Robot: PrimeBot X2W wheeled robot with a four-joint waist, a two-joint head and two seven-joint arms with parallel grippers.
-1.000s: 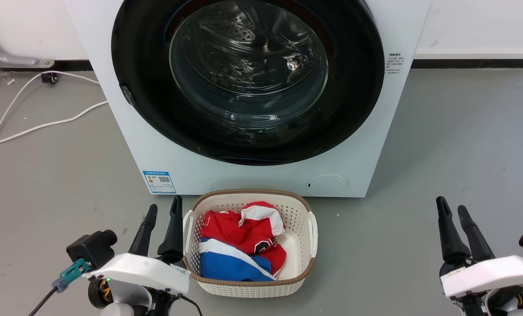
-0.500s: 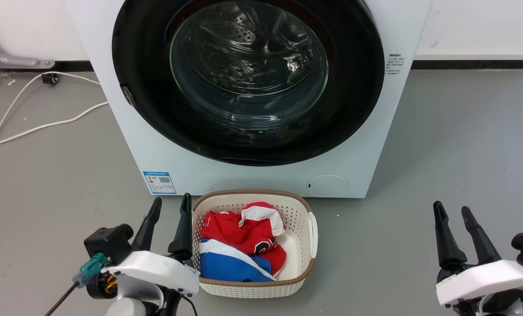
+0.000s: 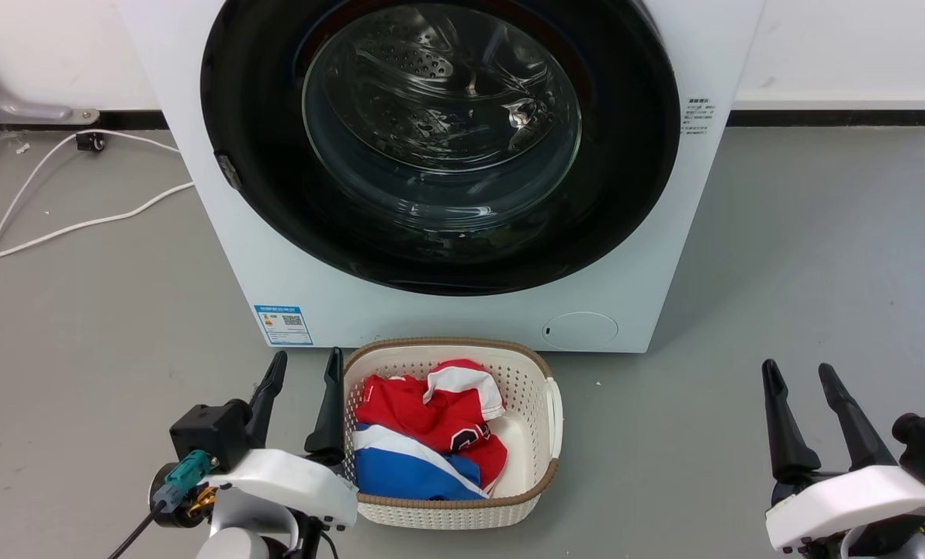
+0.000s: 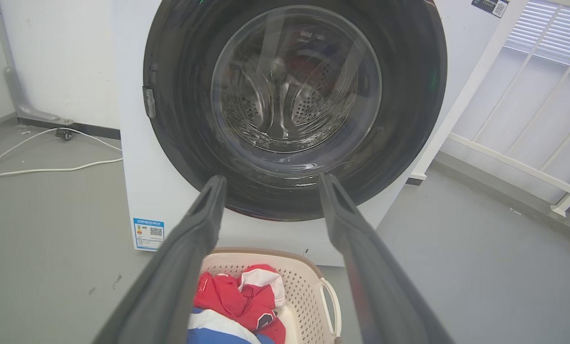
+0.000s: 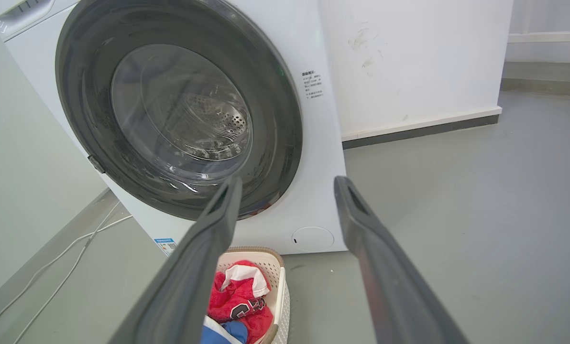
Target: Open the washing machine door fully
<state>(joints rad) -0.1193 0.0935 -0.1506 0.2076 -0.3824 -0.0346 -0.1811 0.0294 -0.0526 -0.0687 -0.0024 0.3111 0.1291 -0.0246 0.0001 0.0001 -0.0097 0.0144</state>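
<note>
The big white front-loading washing machine (image 3: 431,314) stands on the grey floor (image 3: 819,233) against a white wall. Its large round glossy black door with the clear bulging glass window (image 3: 441,147) lies shut, flat against the front and filling nearly the whole width of the machine. The perforated steel drum shows through the glass, and a small grey catch (image 3: 228,169) sits on the door's left edge. Low on the front are a blue label sticker (image 3: 283,324) at the left and a round white flap (image 3: 580,330) at the right. Just in front of the machine, below the door, stands a cream perforated plastic laundry basket with a brown rim (image 3: 447,342). It holds crumpled red, white and blue clothing (image 3: 424,411). The left gripper (image 3: 307,357) hangs low at the basket's left side. Its two long dark fingers are spread apart with nothing between them, and the inner one is close against the basket's left handle; whether it touches cannot be told. The right gripper (image 3: 796,367) hovers over bare floor, well apart from the basket on its right. Its fingers are likewise spread wide and empty. Both grippers point toward the machine and are well short of the door. A white cable (image 3: 82,225) trails across the floor to the left of the machine.
</note>
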